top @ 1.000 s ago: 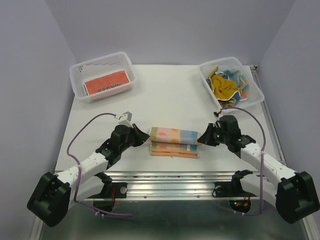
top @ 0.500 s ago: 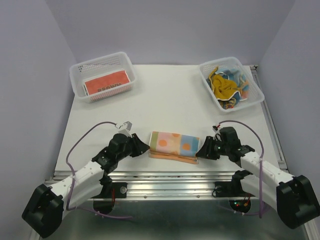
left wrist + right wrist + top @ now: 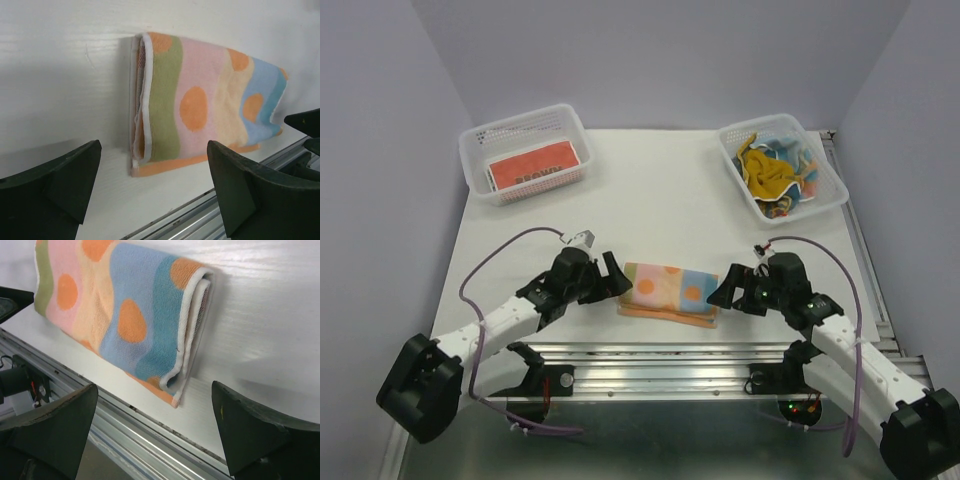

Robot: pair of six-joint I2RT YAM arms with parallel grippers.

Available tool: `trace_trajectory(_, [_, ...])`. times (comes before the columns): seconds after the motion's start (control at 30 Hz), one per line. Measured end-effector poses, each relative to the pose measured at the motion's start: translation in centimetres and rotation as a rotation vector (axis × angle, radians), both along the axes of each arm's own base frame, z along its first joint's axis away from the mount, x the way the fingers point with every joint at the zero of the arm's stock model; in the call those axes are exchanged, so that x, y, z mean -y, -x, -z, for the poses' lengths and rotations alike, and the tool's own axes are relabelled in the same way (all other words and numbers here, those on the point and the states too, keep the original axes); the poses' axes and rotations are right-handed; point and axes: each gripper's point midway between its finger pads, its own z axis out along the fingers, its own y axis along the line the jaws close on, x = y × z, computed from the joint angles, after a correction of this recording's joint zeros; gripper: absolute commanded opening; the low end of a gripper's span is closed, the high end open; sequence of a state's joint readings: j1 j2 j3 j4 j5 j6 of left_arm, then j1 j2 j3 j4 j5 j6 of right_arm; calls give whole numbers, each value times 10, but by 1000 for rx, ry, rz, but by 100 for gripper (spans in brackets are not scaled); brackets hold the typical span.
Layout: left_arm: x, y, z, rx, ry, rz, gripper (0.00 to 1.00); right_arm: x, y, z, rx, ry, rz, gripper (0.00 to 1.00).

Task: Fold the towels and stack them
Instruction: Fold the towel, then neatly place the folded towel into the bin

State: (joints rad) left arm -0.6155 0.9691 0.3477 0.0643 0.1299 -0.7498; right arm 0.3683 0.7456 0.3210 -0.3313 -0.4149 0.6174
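On the white table (image 3: 660, 205), boxed in by pale lavender walls (image 3: 660, 60), the folded dotted towel sits right by the near metal rail (image 3: 670, 358), left gripper (image 3: 616, 277) and right gripper (image 3: 720, 286) just off either end, jaws spread wide, gripping nothing. Far corners: left basket (image 3: 472, 160) with a folded orange-red towel (image 3: 530, 166), right basket (image 3: 732, 158) with a crumpled heap (image 3: 775, 170), plenty of tabletop between.

A folded pastel towel (image 3: 668, 287) with orange dots lies flat, its orange lower layer peeking out.
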Motion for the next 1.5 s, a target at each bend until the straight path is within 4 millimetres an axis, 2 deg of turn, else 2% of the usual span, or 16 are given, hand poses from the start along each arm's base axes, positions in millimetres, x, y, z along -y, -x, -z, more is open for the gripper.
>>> trace_trajectory(0.1, [9,-16,1,-12,-45,17,99,4,-8,-5,24,23,33,100])
trace_trajectory(0.2, [17,-24,14,-49,-98,42,86,7,-13,-6,38,40,56,100])
trace_trajectory(0.3, [25,-22,24,-72,-131,82,79,10,-14,-4,38,54,69,100])
trace_trajectory(0.43, [33,-21,29,-73,-163,100,59,12,-15,-4,40,62,78,100])
trace_trajectory(0.5, [34,-24,33,-83,-187,94,54,12,-15,-3,40,65,80,100])
trace_trajectory(0.53, [35,-25,34,-85,-192,89,47,12,-15,-2,37,66,80,100])
trace_trajectory(0.63, [36,-30,37,-86,-237,76,46,13,-15,0,32,75,78,100])
trace_trajectory(0.7, [39,-30,37,-83,-274,73,42,13,-15,0,34,78,75,100])
trace_trajectory(0.73, [40,-31,38,-83,-297,71,25,14,-16,0,37,80,77,100])
trace_trajectory(0.8, [43,-30,41,-84,-343,74,2,14,-17,0,44,84,78,100])
trace_trajectory(1.03, [55,-45,39,-79,-457,35,0,16,-21,-3,69,91,92,100])
trace_trajectory(1.2, [41,-67,32,-38,-602,-37,0,17,-24,-7,99,90,101,100])
trace_trajectory(1.33, [34,-104,7,47,-730,-103,0,18,-27,-11,122,89,104,100])
trace_trajectory(1.5, [35,-173,-39,158,-794,-188,0,19,-32,-15,153,92,109,100])
